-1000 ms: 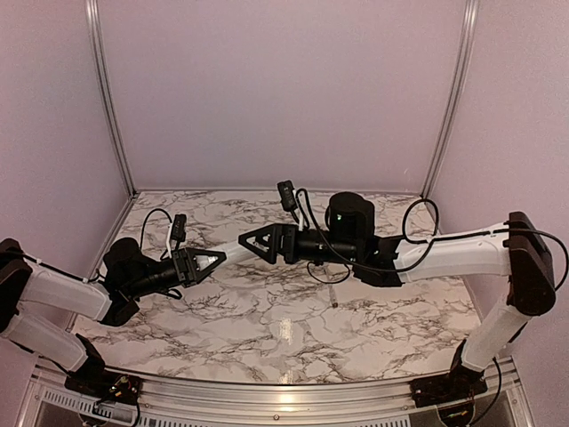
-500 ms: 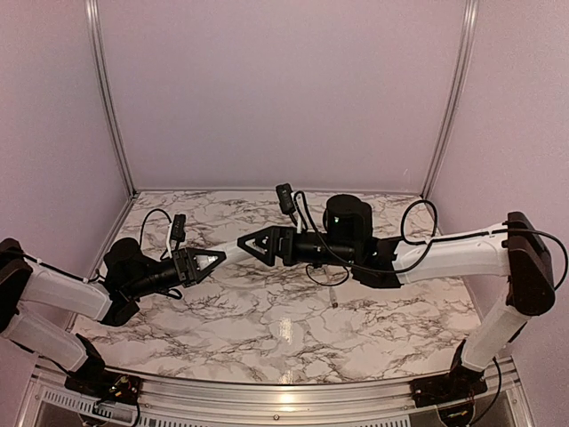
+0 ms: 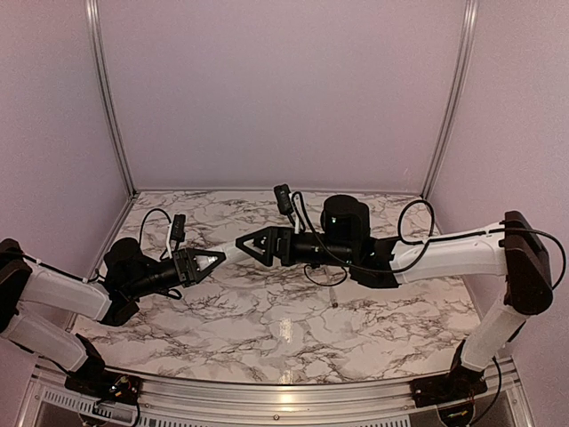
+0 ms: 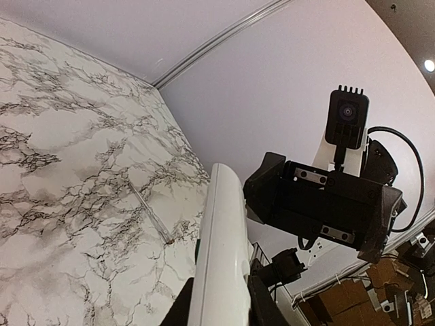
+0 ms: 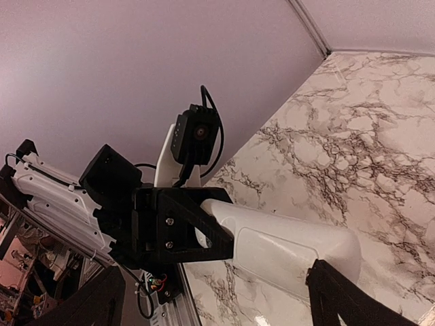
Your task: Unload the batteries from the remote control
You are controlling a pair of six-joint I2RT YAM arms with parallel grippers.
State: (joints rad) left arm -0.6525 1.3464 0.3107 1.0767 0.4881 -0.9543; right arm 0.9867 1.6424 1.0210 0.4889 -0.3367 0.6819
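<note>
My left gripper (image 4: 221, 303) is shut on the remote control (image 4: 221, 258), a slim white bar held in the air with its free end pointing at the right arm. In the right wrist view the remote control (image 5: 285, 248) shows a smooth closed panel, and the left gripper (image 5: 177, 224) clamps its far end. My right gripper (image 5: 217, 302) is open wide, with one fingertip against the panel at the bar's near end and the other finger off to the side. From above, the left gripper (image 3: 213, 258) and right gripper (image 3: 244, 243) nearly meet tip to tip. The batteries are hidden.
A thin grey stick (image 4: 151, 214) lies on the marble table (image 3: 267, 320) below the grippers. Lilac walls and metal corner posts (image 3: 107, 98) close in the back and sides. The right arm's cable loops (image 3: 316, 267) hang low over the table.
My right gripper has slid a little to the left, closer to the left gripper, so one of its open fingers is now at the panel side of the remote's free end. The left arm has not moved.
</note>
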